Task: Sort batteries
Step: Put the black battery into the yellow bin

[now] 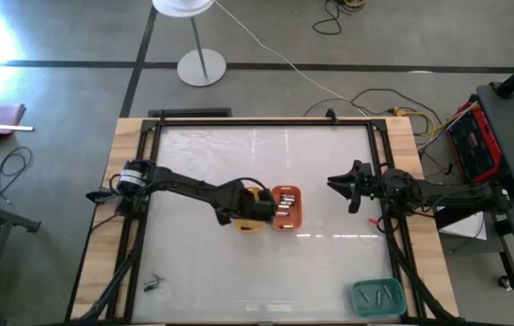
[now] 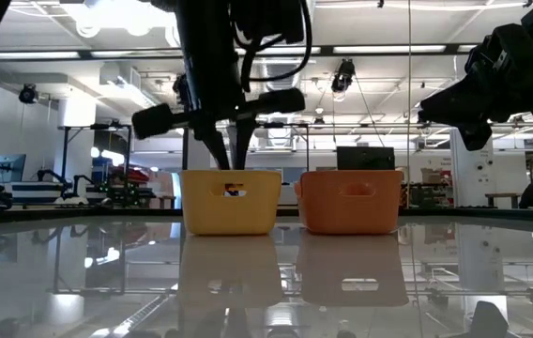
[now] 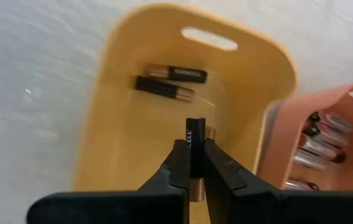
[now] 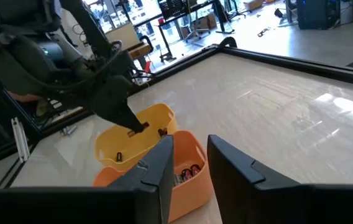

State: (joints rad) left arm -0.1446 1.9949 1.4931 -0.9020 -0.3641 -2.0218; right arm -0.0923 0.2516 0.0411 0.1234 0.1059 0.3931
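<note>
The left gripper point(image 3: 195, 163) hangs over the yellow tray point(image 3: 133, 124) near the table's middle, its fingers clamped on a black battery point(image 3: 195, 140) held roughly level. Two more dark batteries point(image 3: 171, 82) lie side by side on the yellow tray's floor. The orange tray point(image 1: 287, 207), touching the yellow one, holds several silvery batteries point(image 3: 316, 140). The right gripper point(image 1: 337, 185) waits raised near the table's right edge, its fingers parted and empty. A teal tray point(image 1: 377, 296) with batteries sits at the table's right corner.
</note>
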